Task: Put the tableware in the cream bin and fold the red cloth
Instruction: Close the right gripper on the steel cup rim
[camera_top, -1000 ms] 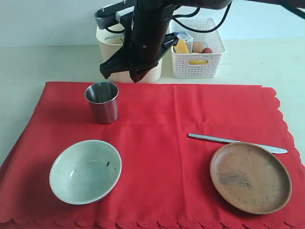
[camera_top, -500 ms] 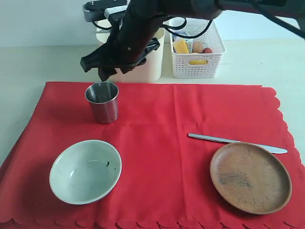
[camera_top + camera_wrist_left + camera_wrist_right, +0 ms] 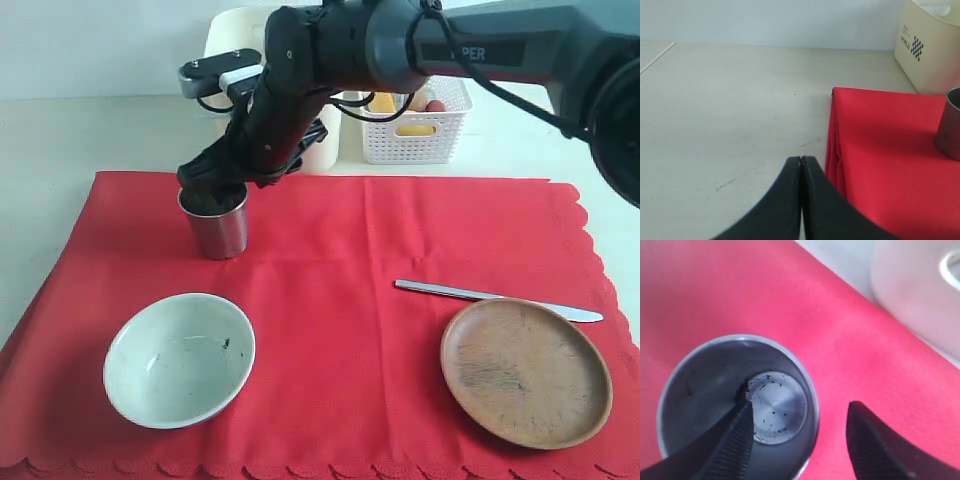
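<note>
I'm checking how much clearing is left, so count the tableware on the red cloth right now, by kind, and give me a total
steel cup: 1
pale bowl: 1
metal table knife: 1
brown wooden plate: 1
Total: 4, all on the red cloth

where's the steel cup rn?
Exterior view, left side: the steel cup stands upright on the red cloth, between the cream bin behind it and the bowl in front. The right gripper straddles its rim, one finger inside.
</note>
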Motion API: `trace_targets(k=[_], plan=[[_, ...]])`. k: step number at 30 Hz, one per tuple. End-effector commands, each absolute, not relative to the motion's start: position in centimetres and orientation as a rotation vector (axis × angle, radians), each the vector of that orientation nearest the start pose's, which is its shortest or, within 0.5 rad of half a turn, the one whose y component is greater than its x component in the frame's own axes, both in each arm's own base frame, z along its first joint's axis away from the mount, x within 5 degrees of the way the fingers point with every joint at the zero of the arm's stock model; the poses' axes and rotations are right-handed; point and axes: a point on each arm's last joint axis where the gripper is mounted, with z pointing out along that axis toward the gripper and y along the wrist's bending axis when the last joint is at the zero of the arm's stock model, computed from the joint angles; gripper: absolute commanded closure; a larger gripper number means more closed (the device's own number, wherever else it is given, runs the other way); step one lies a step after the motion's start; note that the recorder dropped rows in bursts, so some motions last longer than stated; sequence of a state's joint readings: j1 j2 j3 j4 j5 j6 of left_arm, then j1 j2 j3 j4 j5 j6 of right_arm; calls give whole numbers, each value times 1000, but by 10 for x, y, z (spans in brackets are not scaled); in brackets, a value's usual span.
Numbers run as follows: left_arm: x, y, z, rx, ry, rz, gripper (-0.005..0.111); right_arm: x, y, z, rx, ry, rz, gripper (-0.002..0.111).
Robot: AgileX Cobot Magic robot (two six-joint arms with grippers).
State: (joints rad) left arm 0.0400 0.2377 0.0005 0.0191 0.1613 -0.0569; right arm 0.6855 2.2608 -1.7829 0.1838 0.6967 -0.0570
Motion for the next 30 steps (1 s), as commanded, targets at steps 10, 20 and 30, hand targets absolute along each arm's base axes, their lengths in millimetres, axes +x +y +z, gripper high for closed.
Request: trace_targets(k=[10, 20, 30], plan=[[73, 3, 183, -79, 1882, -1, 106, 377, 322, 157, -837, 2561, 402, 54], [73, 3, 183, -79, 1882, -1, 106, 375, 321, 156, -848, 2585, 395, 54], [73, 3, 183, -79, 1882, -1, 106, 375, 320, 156, -824, 2596, 401, 55]])
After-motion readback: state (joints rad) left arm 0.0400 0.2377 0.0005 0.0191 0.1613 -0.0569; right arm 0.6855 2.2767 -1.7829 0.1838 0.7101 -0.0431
